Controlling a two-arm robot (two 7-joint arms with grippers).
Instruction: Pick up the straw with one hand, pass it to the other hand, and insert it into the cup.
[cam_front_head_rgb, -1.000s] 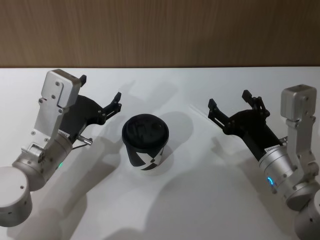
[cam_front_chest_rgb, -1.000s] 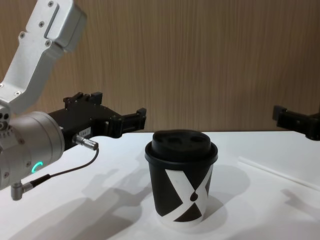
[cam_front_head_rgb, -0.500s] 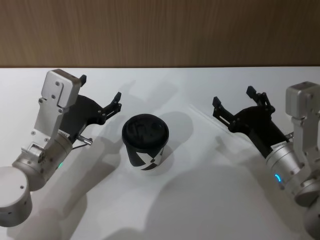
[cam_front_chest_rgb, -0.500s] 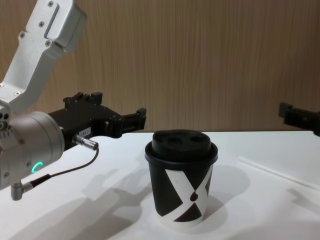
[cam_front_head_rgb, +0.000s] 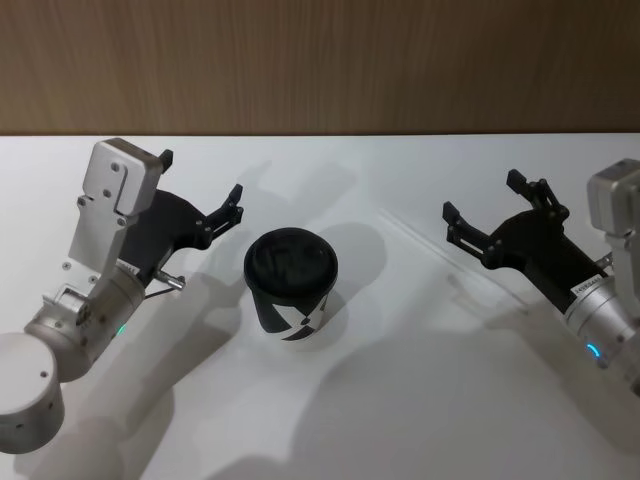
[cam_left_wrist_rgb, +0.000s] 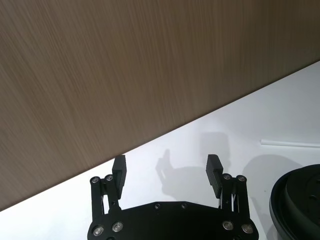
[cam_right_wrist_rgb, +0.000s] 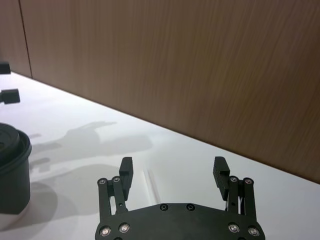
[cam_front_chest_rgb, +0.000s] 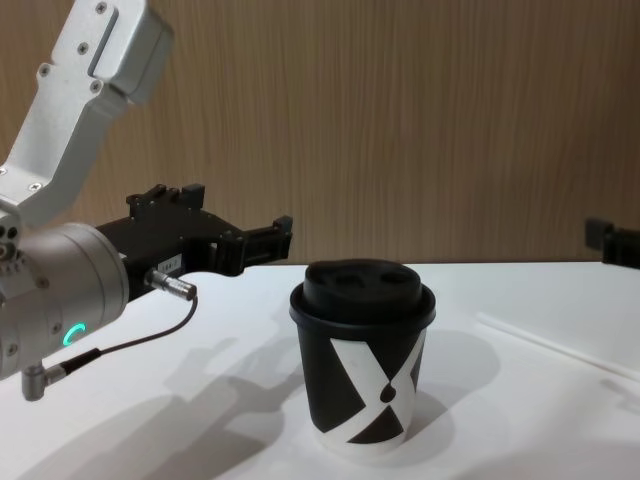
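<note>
straw (cam_front_chest_rgb: 555, 346) lying flat, under right tool (cam_front_head_rgb: 482, 200)

Left gripper (cam_front_head_rgb: 200, 176) hangs out front on the left side, jaws spread wide and empty, fingertips aimed forward and in toward the middle. Behind it, the silver left wrist (cam_front_chest_rgb: 60, 290) glows with a green ring (cam_front_chest_rgb: 70, 335), and a thin cable (cam_front_chest_rgb: 130, 340) loops off its side. Over on the right, the right gripper (cam_front_head_rgb: 482, 197) reaches in from the edge, angled toward the centre, jaws wide apart and empty too, with a blue light on the right wrist (cam_front_head_rgb: 600, 322)
</note>
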